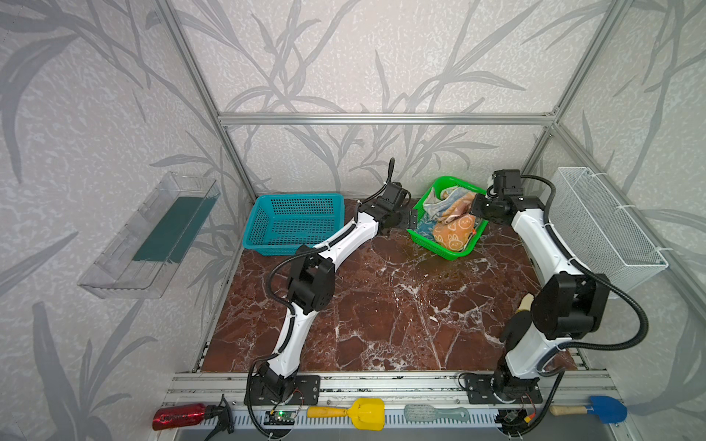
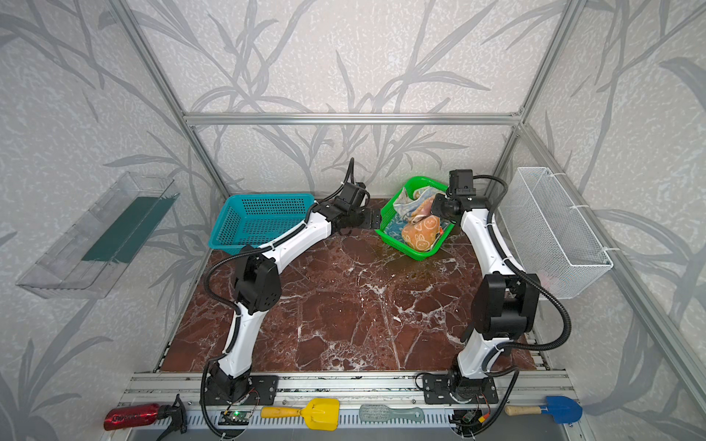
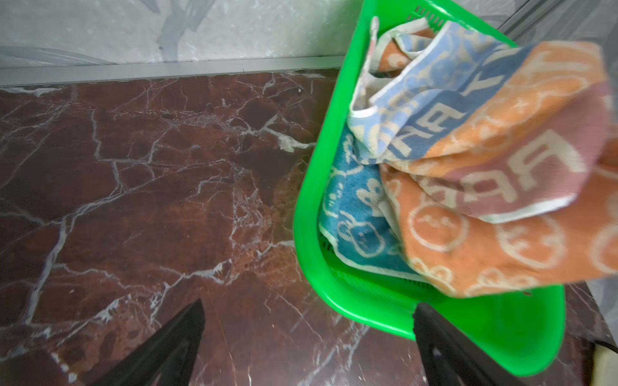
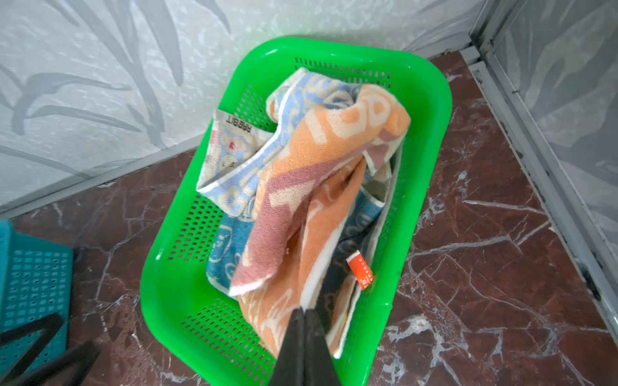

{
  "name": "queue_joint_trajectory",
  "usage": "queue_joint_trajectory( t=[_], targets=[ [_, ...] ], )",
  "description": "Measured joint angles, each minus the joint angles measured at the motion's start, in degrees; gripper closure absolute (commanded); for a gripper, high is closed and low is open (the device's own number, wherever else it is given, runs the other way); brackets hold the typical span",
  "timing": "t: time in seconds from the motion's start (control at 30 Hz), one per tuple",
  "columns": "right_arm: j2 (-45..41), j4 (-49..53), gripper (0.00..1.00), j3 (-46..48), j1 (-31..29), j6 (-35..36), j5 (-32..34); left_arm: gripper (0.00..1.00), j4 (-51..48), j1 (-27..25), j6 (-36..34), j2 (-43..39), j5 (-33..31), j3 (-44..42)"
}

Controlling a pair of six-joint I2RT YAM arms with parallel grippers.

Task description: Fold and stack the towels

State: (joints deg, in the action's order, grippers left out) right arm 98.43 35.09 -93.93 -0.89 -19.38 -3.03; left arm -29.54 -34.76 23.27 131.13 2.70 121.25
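Three towels lie crumpled in a green basket [image 1: 450, 256] [image 4: 160, 267] at the back right. The orange towel with white bunnies [image 1: 454, 233] [image 3: 485, 260] lies in front. The striped towel [image 1: 447, 200] [image 4: 301, 140] is draped over it. The teal-blue towel [image 3: 357, 214] [image 4: 227, 244] lies underneath. My right gripper [image 4: 303, 310] [image 1: 475, 217] is above the basket, shut on a fold of the orange towel and pulling it up. My left gripper [image 3: 309, 304] [image 1: 414, 219] stands open at the basket's left rim with nothing between its fingers.
An empty teal basket [image 1: 290, 221] [image 4: 33, 284] stands at the back left on the marble tabletop [image 1: 382, 305]. A white wire basket [image 1: 603, 229] hangs on the right wall and a clear bin [image 1: 149, 236] on the left. A bottle, scoops and a brush lie along the front rail.
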Motion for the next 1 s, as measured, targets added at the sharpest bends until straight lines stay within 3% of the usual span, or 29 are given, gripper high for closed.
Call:
queue_joint_trajectory(
  t=[0.2,0.4,1.0],
  targets=[
    [-5.49,-0.15,1.0,0.52,-0.26,0.0,-1.66,0.01,0.9,1.01,-0.15,9.27,4.28,8.59],
    [-7.93,-0.11,1.0,0.48,-0.35,0.0,-2.36,0.01,1.81,0.33,0.94,13.22,8.46,14.88],
    [-8.04,3.34,1.0,-9.97,-0.28,0.61,-0.81,0.01,4.98,-3.54,6.82,13.62,12.66,14.64]
  ],
)
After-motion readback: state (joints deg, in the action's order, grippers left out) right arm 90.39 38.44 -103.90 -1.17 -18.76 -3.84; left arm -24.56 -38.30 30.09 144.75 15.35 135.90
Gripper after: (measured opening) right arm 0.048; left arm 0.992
